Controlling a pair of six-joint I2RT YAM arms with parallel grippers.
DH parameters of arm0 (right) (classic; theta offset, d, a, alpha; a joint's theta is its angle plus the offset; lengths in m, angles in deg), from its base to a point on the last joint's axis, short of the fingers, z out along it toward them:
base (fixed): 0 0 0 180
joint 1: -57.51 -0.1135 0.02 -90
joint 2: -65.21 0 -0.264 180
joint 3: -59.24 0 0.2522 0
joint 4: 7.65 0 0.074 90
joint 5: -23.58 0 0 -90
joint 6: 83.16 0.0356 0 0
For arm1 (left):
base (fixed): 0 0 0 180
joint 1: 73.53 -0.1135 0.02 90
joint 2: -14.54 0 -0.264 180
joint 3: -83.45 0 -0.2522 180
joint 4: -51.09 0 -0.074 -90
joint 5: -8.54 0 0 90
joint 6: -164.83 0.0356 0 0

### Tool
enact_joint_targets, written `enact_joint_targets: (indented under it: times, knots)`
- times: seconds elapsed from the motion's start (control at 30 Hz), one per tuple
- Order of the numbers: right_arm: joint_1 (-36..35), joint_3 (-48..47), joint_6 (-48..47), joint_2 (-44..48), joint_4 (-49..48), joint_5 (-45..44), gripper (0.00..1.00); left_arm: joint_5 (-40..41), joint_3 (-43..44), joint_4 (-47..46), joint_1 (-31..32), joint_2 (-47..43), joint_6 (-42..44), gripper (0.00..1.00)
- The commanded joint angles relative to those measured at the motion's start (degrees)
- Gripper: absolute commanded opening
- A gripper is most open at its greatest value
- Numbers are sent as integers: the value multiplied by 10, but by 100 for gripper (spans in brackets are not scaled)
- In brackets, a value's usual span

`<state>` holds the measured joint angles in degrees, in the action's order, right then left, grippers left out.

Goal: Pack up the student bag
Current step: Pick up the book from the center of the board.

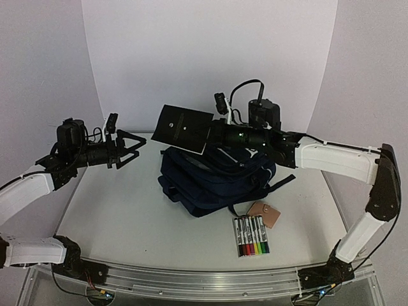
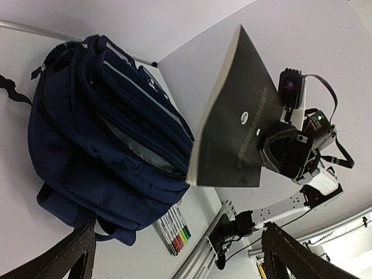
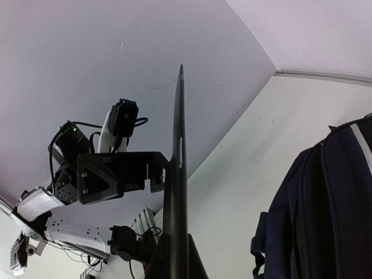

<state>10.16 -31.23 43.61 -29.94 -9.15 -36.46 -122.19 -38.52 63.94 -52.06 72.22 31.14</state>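
The student bag (image 1: 217,175), a navy backpack, lies in the middle of the table with its grey-lined opening (image 2: 135,150) gaping. My right gripper (image 1: 213,132) is shut on one edge of a thin black book (image 1: 185,127) and holds it in the air above the bag's left end. The right wrist view has the book (image 3: 178,192) edge-on between the gripper's (image 3: 179,263) fingers, with the bag (image 3: 334,209) at the right. My left gripper (image 1: 131,150) stands open and empty, apart from the book, to its left. From the left wrist the book (image 2: 232,128) hangs just past the bag (image 2: 87,139).
A pack of coloured markers (image 1: 250,236) lies on the table in front of the bag, with a small tan pouch (image 1: 264,214) beside it. The markers (image 2: 175,232) also show in the left wrist view. A white backdrop rises behind the table.
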Motion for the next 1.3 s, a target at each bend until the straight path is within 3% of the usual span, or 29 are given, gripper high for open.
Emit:
enact_joint_targets:
  times: [0.0, 0.17, 0.4, 0.57, 0.63, 0.83, 0.9, 1.0, 1.07, 1.13, 1.27]
  knots:
    - [7, -16, -31, 32, 88, 169, 0, -97, 40, 8, 1, 46, 55, 100]
    - [7, -6, -23, 27, 86, 258, 0, -127, 49, -49, 8, 73, 42, 97]
    - [7, -8, -15, 12, 85, 263, 0, -167, 57, -98, 30, 104, 17, 63]
    - [7, -9, -15, -2, 85, 248, 0, -188, 49, -127, 45, 109, -1, 60]
    - [7, -10, -15, -7, 84, 245, 0, -193, 46, -134, 50, 109, -3, 50]
    - [7, -10, -29, 0, 87, 202, 0, -183, 37, -129, 53, 103, 3, 9]
    - [7, -6, -43, 13, 95, 166, 2, -163, 36, -116, 52, 95, 10, 1]
    - [7, -3, -89, 35, 131, 93, 37, -98, 39, -69, 44, 83, 15, 0]
    - [7, -10, -132, 46, 189, 34, 53, -53, 44, -34, 30, 78, 9, 0]
    - [7, -18, -179, 52, 240, -39, 56, -23, 49, -1, 12, 78, 6, 0]
    - [4, -33, -253, 60, 316, -165, 71, -12, 39, 5, -29, 75, -21, 0]
